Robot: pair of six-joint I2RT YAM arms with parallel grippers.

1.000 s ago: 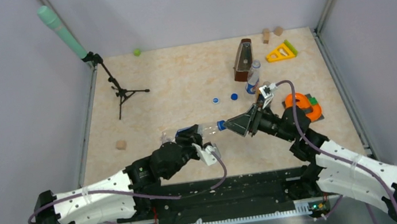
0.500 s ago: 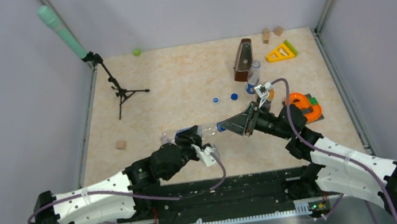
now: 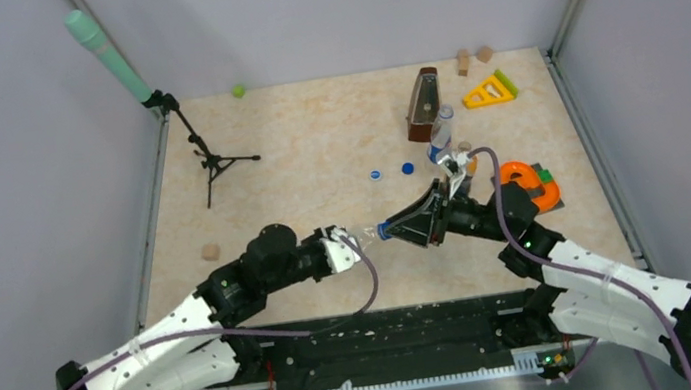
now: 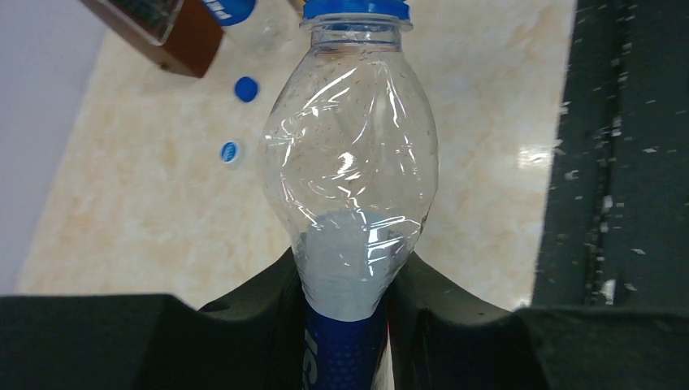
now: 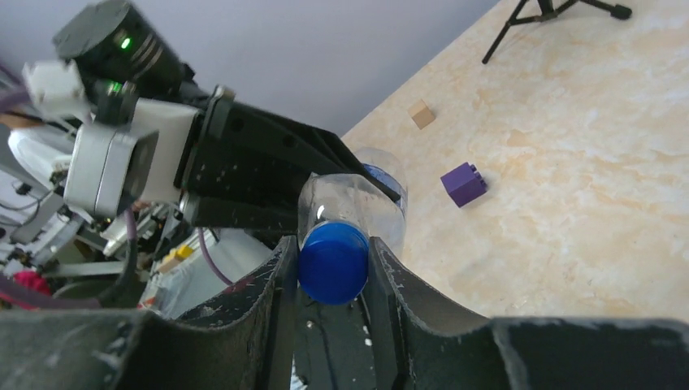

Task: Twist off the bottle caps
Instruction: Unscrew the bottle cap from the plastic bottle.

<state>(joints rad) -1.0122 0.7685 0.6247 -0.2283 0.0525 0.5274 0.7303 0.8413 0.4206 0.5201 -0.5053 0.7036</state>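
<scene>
My left gripper [image 3: 340,247] is shut on a clear plastic bottle [image 4: 349,162] at its blue-labelled waist and holds it above the table, neck pointing right. The bottle's dark blue cap [image 5: 333,262] sits between the fingers of my right gripper [image 5: 331,272], which is shut on it; both pads touch the cap's rim. From above, the two grippers meet nose to nose at the cap [image 3: 383,231]. Two loose bottle caps lie on the table behind them, a paler one [image 3: 375,175] and a dark blue one [image 3: 408,169].
Another bottle [image 3: 440,137] stands beside a brown box [image 3: 422,104] at the back right. An orange toy [image 3: 525,183] lies right of my right wrist. A tripod [image 3: 210,157] stands at the back left. A wooden cube [image 3: 211,252] and a purple cube [image 5: 464,184] lie on the table.
My right gripper has shut on the bottle's cap. The left arm has turned at the wrist, holding the bottle roughly in place.
</scene>
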